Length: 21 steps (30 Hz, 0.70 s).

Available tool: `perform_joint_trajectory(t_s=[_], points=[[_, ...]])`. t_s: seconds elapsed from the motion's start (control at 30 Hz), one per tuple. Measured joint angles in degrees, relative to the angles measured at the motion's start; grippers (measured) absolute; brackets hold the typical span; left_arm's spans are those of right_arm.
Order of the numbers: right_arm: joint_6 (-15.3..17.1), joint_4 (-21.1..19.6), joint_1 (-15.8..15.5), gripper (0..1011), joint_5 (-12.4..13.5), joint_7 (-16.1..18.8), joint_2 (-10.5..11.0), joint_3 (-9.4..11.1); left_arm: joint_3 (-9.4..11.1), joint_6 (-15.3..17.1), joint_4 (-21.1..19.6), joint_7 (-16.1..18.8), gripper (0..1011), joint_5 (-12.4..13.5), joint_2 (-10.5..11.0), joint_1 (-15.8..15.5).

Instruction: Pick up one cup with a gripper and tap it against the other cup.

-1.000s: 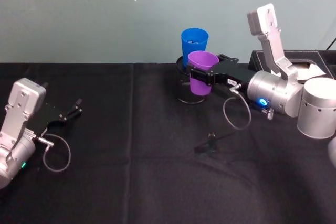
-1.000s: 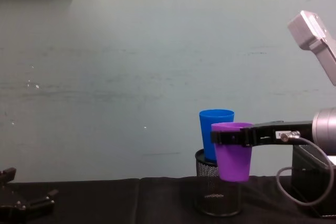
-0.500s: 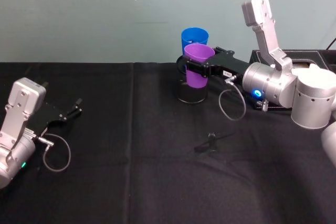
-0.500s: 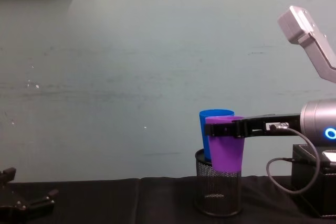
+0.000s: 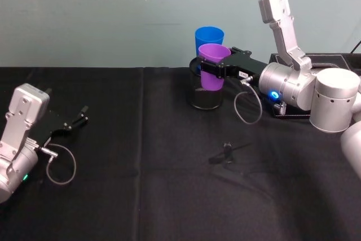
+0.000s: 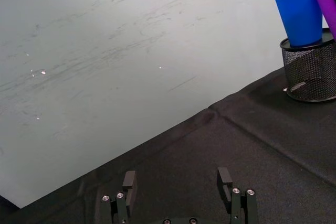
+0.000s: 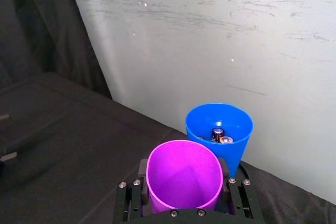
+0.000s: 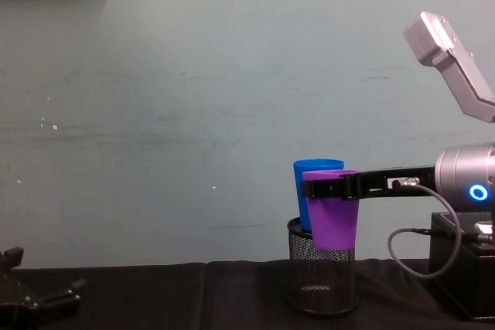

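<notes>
The right gripper, closed around the purple cup, held it upright off the table by the near rim of the mesh pot, close beside the blue cup standing on that pot; contact was unclear. The tap seemed in hand, calling for a gentle nudge toward the pot's back. The left gripper lay parted, empty, well left of the pot.

Seen from my head camera: a black wire-mesh pen pot stands upright toward the back of the desk, which is draped in black cloth. A small black clip lies on the cloth nearer the head camera, well apart from the pot. A black box sits at far right before a pale green wall.
</notes>
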Motion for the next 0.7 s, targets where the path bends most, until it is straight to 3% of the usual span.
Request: perform_joint_trajectory(t_s=[0.7], points=[[-0.01, 0.01, -0.01, 738, -0.02, -0.07, 0.04, 0.04, 0.00, 0.00, 0.00, 0.00, 1000, 0.00, 0.00, 0.00]])
